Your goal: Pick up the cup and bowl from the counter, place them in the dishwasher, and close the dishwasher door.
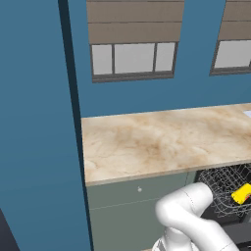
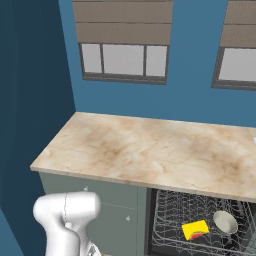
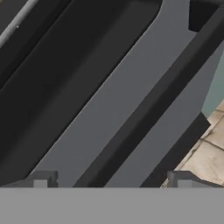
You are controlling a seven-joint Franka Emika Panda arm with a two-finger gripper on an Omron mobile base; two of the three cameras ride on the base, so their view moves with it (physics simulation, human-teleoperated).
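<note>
Counter: the beige marbled counter (image 2: 150, 150) runs along the blue wall under two windows (image 2: 123, 59); its left end stops near the wall corner, and grey-green cabinet fronts (image 2: 112, 210) sit below its front edge.
Dishwasher: the dishwasher (image 2: 165, 200) opens under the counter's front edge, toward the right end of the stretch in view; the interior is dark and the wire rack (image 2: 170, 227) is visible inside it.
Cup: the yellow cup (image 2: 195, 229) lies tipped in the rack, near the rack's middle; in the left base view it shows as a yellow patch (image 1: 242, 193) behind the mesh at the right edge.
Bowl: the pale bowl (image 2: 225, 221) rests tilted in the rack, just beside the cup on its right; whether the two touch I cannot tell.
Dishwasher door: in the hand view the dishwasher door (image 3: 113, 109) is a flat grey panel crossed by a dark bar handle (image 3: 153, 105) running diagonally; it is lowered, with tan floor tiles (image 3: 205, 153) past its lower right edge.
Gripper: the gripper (image 3: 111, 181) points at the door panel, close to it, with the handle passing between its two tips.
Jaws: spread wide apart, grasping nothing; whether a tip touches the door cannot be told.
Arm: the white arm (image 1: 191, 215) bends low in front of the cabinet fronts, left of the dishwasher.
</note>
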